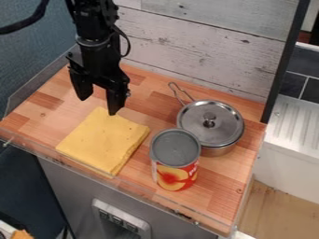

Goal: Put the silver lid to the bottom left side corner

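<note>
My gripper hangs over the back left of the wooden counter, its two fingers apart with nothing between them. It is above and just behind the folded yellow cloth. The silver lid, round with a dark knob, lies on top of the metal saucepan at the right of the counter. The pan's wire handle points to the back left. A gap of bare wood lies between the gripper and the lid.
The yellow cloth covers the left middle of the counter. A tall red can stands in front of the pan, overlapping it in view. A clear low rail edges the front, and a white plank wall rises behind.
</note>
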`<state>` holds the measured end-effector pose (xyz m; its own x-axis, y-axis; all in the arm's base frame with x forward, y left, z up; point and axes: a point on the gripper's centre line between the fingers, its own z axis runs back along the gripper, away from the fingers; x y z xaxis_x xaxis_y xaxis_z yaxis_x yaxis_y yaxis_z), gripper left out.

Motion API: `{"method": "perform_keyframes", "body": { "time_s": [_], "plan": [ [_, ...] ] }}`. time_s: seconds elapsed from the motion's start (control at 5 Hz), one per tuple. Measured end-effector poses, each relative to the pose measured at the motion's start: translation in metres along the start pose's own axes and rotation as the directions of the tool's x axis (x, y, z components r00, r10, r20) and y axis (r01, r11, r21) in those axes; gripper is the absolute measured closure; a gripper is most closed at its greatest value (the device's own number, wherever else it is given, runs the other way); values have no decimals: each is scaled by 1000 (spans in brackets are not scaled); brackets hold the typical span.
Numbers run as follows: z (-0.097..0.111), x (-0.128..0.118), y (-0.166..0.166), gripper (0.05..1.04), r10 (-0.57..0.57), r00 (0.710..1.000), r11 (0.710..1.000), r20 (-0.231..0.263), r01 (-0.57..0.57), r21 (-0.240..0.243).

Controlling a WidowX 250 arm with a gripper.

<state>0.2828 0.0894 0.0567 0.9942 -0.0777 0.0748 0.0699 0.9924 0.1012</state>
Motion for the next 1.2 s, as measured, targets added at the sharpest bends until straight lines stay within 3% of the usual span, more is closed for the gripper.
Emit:
{"method": "perform_keyframes", "body": {
  "time_s": [0.2, 0.4, 0.6, 0.8, 1.0, 1.2],
  "plan": [
    [-6, -2, -2, 84, 2, 1000, 1000, -23, -3, -9],
    [-2, 12, -37, 84, -77, 997, 997, -7, 77, -23],
    [1, 26, -62, 84, -114, 993, 992, 23, 115, -41],
    [6, 55, -106, 84, -198, 977, 977, 75, 203, -68],
    [4, 73, -128, 84, -218, 972, 972, 85, 224, -69],
    [-11, 80, -144, 84, -229, 971, 969, 60, 234, -79]
  ]
}}
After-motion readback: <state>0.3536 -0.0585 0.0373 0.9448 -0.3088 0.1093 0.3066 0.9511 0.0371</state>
